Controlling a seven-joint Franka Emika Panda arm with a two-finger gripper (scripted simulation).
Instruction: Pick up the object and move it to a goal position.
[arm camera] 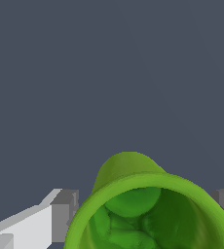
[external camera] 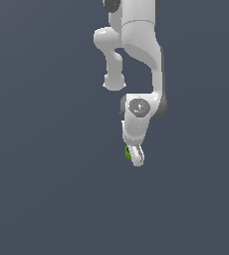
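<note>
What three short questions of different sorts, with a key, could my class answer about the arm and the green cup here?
1. True or false: the gripper is far from the green cup.
2. The cup's open top faces: A) the wrist camera B) away from it.
3. What colour is the background in both views?

Key: 1. False; a finger sits on either side of it. 2. A. 3. Dark grey-blue.

There are no words, numbers, labels or signs to read in either picture.
</note>
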